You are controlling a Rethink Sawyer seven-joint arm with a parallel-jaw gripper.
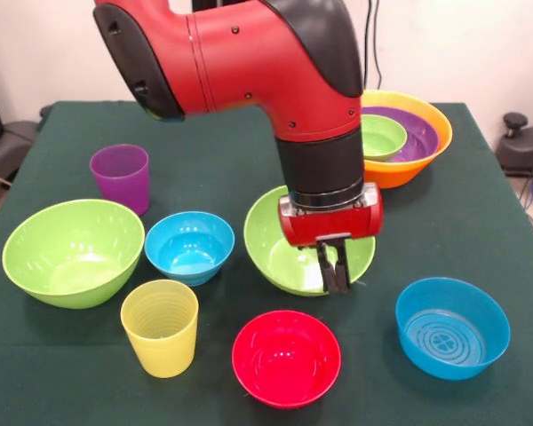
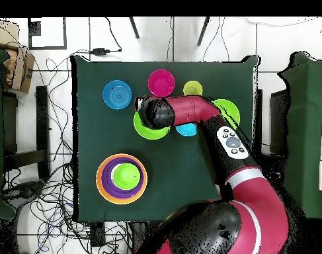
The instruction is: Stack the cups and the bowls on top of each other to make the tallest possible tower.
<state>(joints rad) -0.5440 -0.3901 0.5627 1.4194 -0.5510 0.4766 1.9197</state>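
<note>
Overhead view, green table [image 2: 170,178], white floor [image 2: 57,40], cables [image 2: 31,198].

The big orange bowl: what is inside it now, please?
Inside the orange bowl sits a shallow purple bowl, and in that a small lime green bowl. The overhead view shows the same nesting. Whether anything lies beneath these inner bowls cannot be seen; they cover it.

Eight bowls [image 1: 73,251] and two cups [image 1: 121,177] sit on the table [image 1: 231,151].
</note>
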